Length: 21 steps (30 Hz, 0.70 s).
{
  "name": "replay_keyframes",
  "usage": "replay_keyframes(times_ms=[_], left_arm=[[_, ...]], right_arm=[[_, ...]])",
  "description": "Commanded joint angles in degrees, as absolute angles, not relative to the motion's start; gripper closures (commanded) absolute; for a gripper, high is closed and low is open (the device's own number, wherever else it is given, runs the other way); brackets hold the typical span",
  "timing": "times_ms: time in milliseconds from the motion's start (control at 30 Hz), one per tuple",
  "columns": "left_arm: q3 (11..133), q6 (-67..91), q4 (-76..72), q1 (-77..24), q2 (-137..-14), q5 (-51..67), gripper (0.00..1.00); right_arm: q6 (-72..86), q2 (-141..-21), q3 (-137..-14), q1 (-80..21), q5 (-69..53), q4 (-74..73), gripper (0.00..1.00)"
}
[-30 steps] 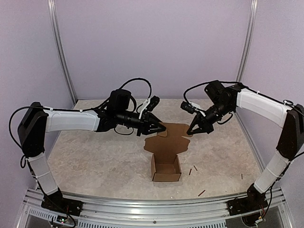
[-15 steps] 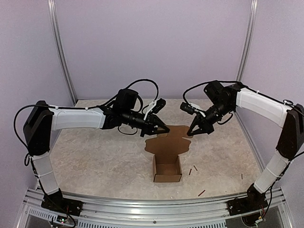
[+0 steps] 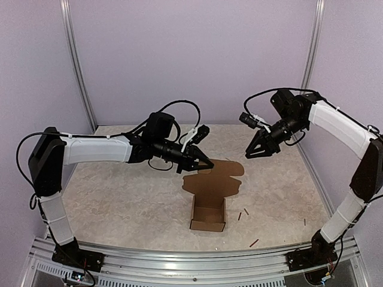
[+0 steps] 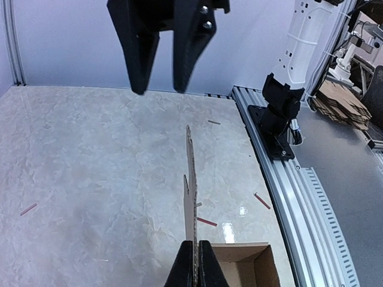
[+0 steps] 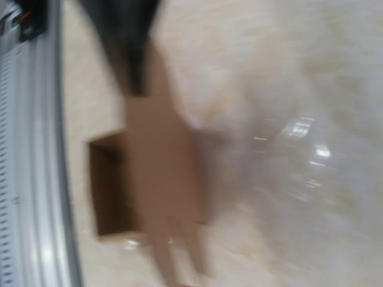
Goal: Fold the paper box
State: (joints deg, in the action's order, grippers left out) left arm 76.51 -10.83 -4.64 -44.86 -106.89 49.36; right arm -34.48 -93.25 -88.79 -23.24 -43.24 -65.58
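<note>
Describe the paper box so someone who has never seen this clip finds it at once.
On the marbled table, look at the middle. The box is brown cardboard: an open tray at the near end, its wide flap running back to the left gripper, which pinches it. Its only neighbours are tiny dark sticks.

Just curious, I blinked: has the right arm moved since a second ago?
Yes. The right arm has lifted back off the paper box, toward the rear right post; its jaws now hang clear of the flap.
</note>
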Motion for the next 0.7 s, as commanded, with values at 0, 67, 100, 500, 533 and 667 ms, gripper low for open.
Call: replay_keyframes(times_ms=[0,67,100,500,533,667], left_arm=[[74.5,-14.0,-0.2,-45.8,-103.5,50.1,1.0],[73.4,-13.5,-1.2,-45.8,-102.4,49.0,1.0],[72.8,-12.8,-2.9,-45.7,-102.1,48.1,1.0],[70.6,-6.6,-11.6,-44.6,-102.0,43.0,1.0],[70.4,-6.1,-12.3,-44.6,-102.1,42.8,1.0],[70.3,-4.7,-14.1,-44.5,-102.6,42.0,1.0]], right_arm=[[-35.0,-91.3,-89.9,-19.7,-38.7,-65.7,0.69],[-34.0,-91.4,-88.0,-19.8,-38.2,-62.7,0.68],[-33.4,-91.7,-87.2,-20.3,-37.4,-61.2,0.68],[-32.3,-91.8,-85.8,-30.7,-31.4,-59.8,0.68],[-32.2,-91.8,-85.6,-30.9,-31.3,-59.7,0.68],[-31.8,-91.9,-84.5,-31.8,-32.1,-59.4,0.68]])
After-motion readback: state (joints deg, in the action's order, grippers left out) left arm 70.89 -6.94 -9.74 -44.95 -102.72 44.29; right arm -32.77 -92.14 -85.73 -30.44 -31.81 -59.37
